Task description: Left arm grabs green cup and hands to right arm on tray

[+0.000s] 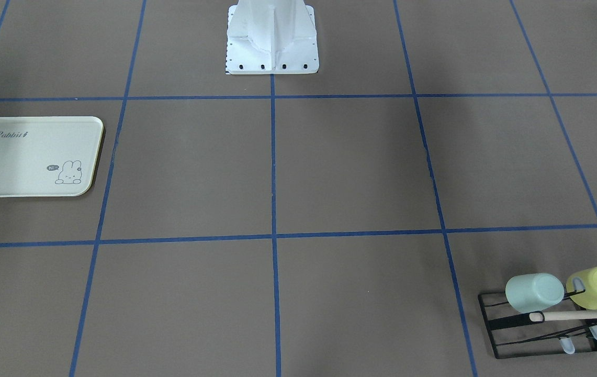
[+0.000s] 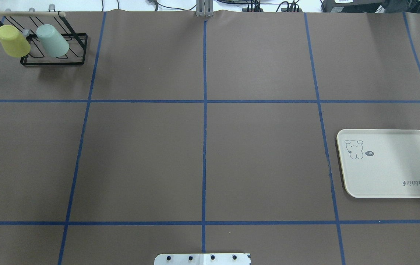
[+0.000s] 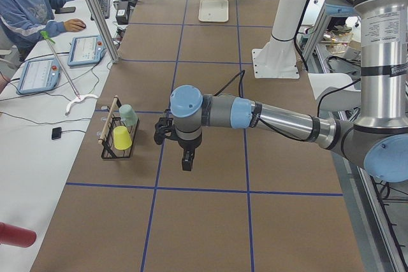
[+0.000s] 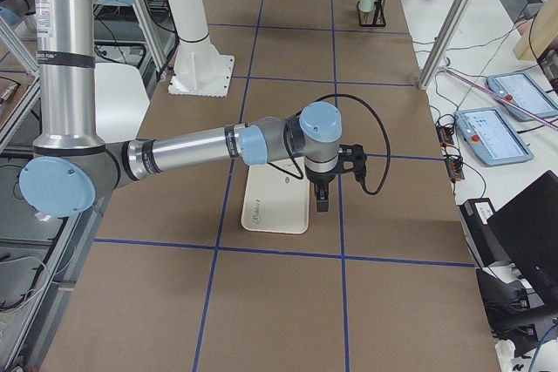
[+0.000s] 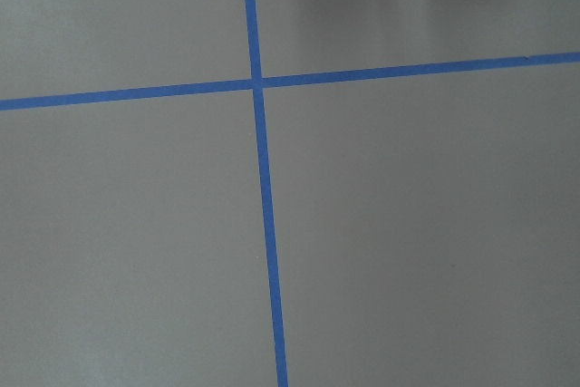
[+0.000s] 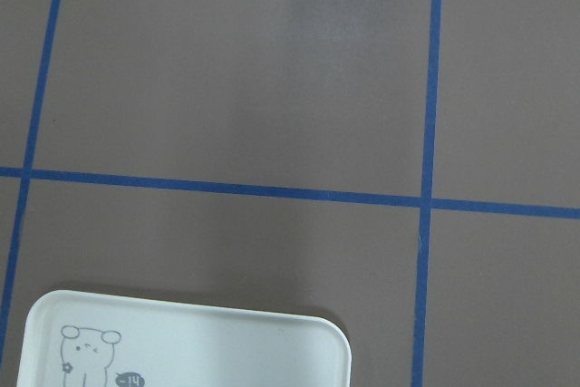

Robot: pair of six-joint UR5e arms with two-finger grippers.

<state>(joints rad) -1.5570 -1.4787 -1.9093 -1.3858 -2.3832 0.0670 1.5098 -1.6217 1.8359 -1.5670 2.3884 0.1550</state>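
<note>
Left gripper (image 3: 185,160) and right gripper (image 4: 322,201), seen only side-on so their opening cannot be told, hang above the brown, blue-taped table (image 2: 140,154); green cup (image 2: 52,40) sits tilted on the rack (image 1: 507,320), well apart from the "Rabbit"-lettered tray (image 2: 390,173).

the green cup (image 2: 52,40), pale mint, plain and handleless, sits mouth-down and tilted on a black wire rack (image 2: 53,64), just beside a yellow-green cup (image 2: 13,40). the tray (image 2: 397,162), cream with rounded corners, a rabbit drawing and "rabbit" script, lies flat on the worktop (image 2: 140,158), well apart from it.
</note>
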